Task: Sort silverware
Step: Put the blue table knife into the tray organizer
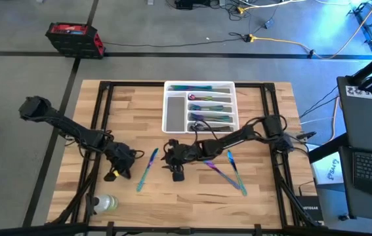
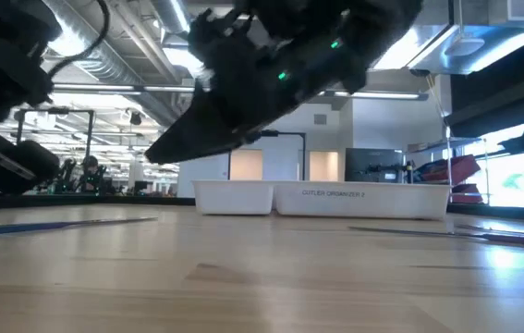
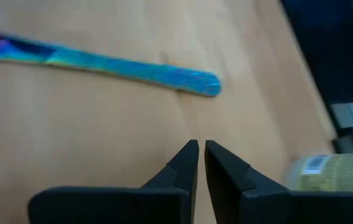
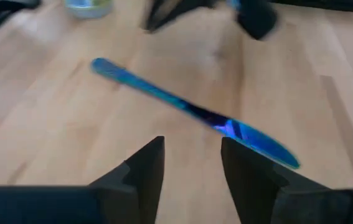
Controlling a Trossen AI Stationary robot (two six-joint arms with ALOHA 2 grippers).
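Lying flat on the desk between both arms, a slim blue knife is judged light, stiff, slippery; mid-handle pinch advised. Right gripper is spread just short of it; left gripper is nearly pressed together, empty.

The shiny blue knife runs off the picture's edge. The clear plastic bottle looks blurry and cut off.
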